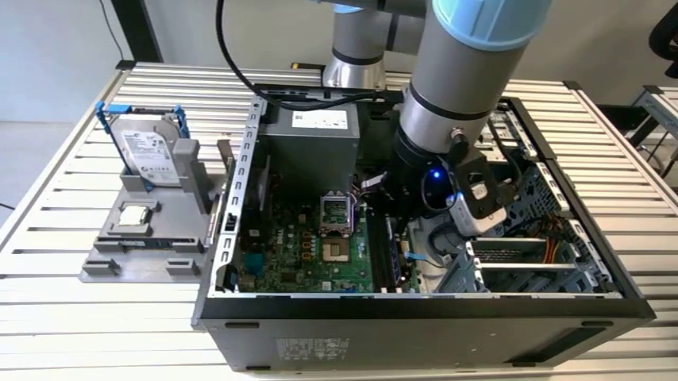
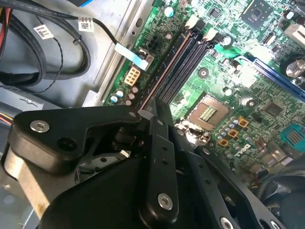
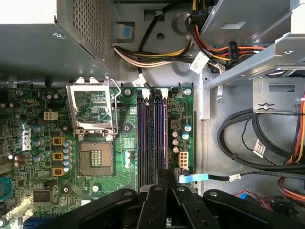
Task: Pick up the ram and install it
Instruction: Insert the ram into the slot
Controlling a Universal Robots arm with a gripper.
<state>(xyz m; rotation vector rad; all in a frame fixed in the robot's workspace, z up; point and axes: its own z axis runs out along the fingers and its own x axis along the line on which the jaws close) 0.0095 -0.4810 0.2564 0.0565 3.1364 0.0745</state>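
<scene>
The ram [image 2: 164, 71] is a thin long strip seen edge-on, lying along one of the black motherboard slots [image 2: 183, 67] and running in between my fingers. In the first wrist view the ram [image 3: 153, 133] stands in line with the middle slots [image 3: 143, 133], its near end hidden under the black fingers. My gripper [image 2: 151, 114] [image 3: 164, 175] is shut on that end, low over the board. In the exterior view the arm's wrist [image 1: 434, 190] reaches down into the open computer case [image 1: 424, 305], above the slots [image 1: 387, 254].
An open CPU socket [image 3: 95, 157] lies beside the slots. The grey power supply [image 1: 313, 139] sits at the case's back, with cable bundles [image 3: 257, 143] and a drive cage [image 1: 529, 254] close by. Outside stands a grey holder [image 1: 143, 238] with a blue-framed hard drive [image 1: 148, 155] and a small silver chip [image 1: 132, 216].
</scene>
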